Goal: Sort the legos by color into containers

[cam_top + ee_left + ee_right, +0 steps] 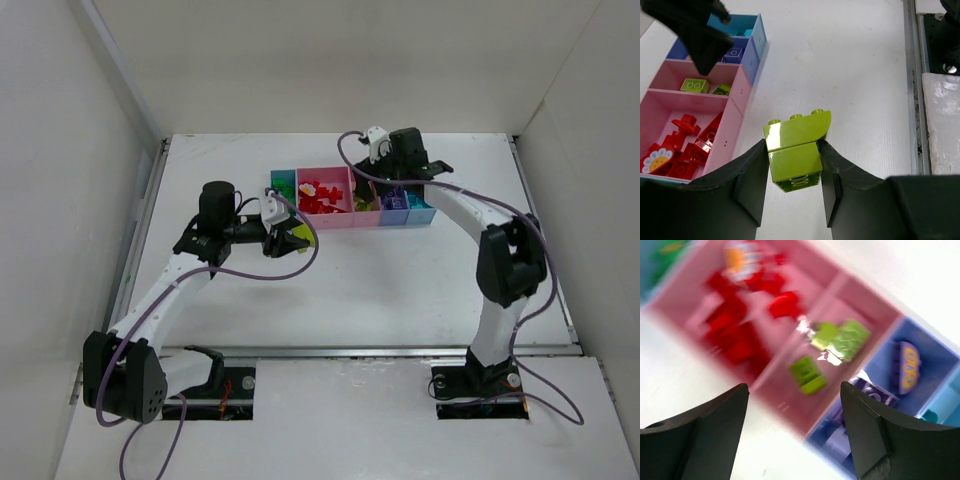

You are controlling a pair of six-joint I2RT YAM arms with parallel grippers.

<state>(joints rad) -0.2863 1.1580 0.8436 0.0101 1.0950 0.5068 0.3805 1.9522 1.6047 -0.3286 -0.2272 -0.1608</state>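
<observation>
**Lime brick in left grasp, short of its bin**

The left gripper (792, 147) is clenched on the lime brick (796, 152). It grips the brick across its width, and the studded end points out ahead of the fingertips. The brick hangs over bare table, just beside the containers (335, 222). The narrow pink bin (670, 80), which already holds lime pieces (695, 85), lies ahead and to the left of the jaws in the wrist view. The wide pink bin of red pieces (687, 147) sits nearer, alongside it. The left arm holds the brick still, and the right arm is coming to take it. The right gripper (794, 390) moves over the bins with its jaws spread and nothing between them. No brand, label or writing is legible.
</observation>
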